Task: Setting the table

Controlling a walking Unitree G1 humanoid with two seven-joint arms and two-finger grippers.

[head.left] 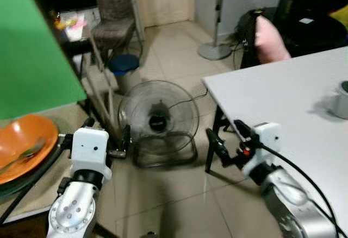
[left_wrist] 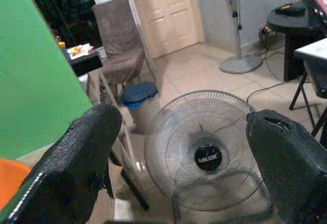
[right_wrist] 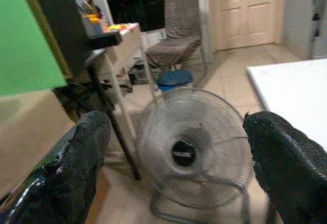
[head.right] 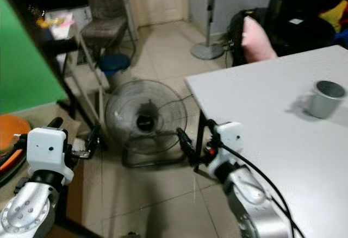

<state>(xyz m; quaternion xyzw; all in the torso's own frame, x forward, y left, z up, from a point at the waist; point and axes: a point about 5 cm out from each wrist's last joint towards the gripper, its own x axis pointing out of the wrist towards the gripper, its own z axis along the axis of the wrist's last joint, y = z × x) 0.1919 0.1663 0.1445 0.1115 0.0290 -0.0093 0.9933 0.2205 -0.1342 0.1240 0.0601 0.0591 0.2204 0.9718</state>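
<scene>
We hold our left gripper (left_wrist: 179, 162) and right gripper (right_wrist: 176, 168) wide open and empty, both toward the fan (head.left: 158, 119); the cup (head.right: 324, 98) stands on the white table (head.right: 261, 107) beside that fan.

Legible marking: one white brand label on the black centre hub of the floor fan (left_wrist: 208, 157), seen in the left wrist view. The lettering is small and blurred; it appears to read "MLUX", but the exact characters cannot be confirmed. No other text, number or sign is readable
</scene>
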